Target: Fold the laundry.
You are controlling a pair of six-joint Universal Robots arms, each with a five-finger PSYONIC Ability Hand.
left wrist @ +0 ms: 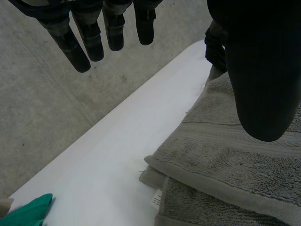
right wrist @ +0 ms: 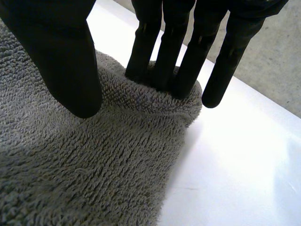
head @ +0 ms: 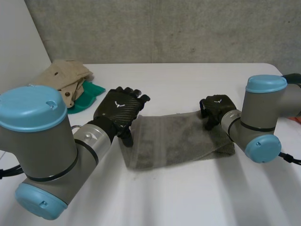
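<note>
My left hand (head: 120,108) sits open, fingers straight, at the towel's (head: 174,141) left end. My right hand (head: 216,107) presses straight fingers onto its right end.

The black left hand (head: 120,109) hung with fingers straight and spread, thumb pointing down; the black right hand (head: 216,107) pressed down, fingers straight, thumb apart.

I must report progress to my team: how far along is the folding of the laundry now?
Partly done, it seems: the grey towel already lies folded in layers, and a beige garment and a green cloth sit piled aside. In hand: the right robot hand presses straight fingers on one end of the towel, and the left robot hand hovers open over the other end. Left: probably one more fold, then stacking.
</note>
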